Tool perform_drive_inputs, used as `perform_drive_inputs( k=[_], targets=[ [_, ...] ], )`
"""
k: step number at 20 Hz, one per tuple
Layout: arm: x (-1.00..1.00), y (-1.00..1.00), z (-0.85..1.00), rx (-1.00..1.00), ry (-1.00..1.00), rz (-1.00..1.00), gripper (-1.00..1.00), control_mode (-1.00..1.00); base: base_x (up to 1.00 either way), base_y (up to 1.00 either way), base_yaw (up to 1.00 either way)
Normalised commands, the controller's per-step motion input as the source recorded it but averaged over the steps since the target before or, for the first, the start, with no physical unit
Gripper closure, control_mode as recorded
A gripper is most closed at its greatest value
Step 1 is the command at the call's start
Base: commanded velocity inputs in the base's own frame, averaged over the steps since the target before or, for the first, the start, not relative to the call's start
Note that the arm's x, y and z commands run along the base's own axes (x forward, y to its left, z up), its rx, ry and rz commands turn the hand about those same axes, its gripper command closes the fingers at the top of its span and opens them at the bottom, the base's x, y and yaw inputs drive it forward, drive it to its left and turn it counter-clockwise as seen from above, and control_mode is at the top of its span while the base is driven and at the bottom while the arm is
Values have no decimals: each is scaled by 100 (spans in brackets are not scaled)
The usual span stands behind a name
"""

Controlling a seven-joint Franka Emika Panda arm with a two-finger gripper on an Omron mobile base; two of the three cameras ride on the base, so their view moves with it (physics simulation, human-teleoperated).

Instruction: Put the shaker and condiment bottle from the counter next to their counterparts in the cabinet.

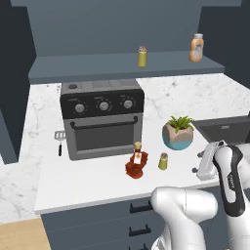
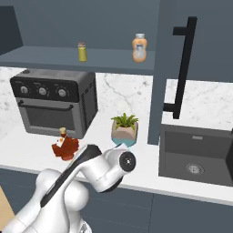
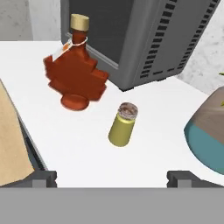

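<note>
Showing small white label, unreadable, on condiment bottle (image 3: pixel 75 74) neck

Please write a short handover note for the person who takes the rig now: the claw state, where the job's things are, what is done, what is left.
Claw: open, holds nothing, above the counter near its front edge.
Shaker: upright on the counter, ahead of the claw, right of the bottle.
Bottle: upright on the counter, in front of the toaster oven.
Cabinet shelf: the pink-capped shaker and the orange bottle.
Done: nothing moved to the shelf.
Left: carry both up beside their counterparts.
</note>
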Motion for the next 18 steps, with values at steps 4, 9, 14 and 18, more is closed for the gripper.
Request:
perform_drive_inputs(
  k=[4,9,14,18],
  targets=[
    [24,17,-5,5,-3,0,-100,-100,0,0,0],
    [7,3,7,4,12,3,-100,-100,0,0,0],
    [8,0,0,7,26,11,-100,-100,0,0,0],
    [13,-2,0,5,6,5,-100,-100,0,0,0]
  ],
)
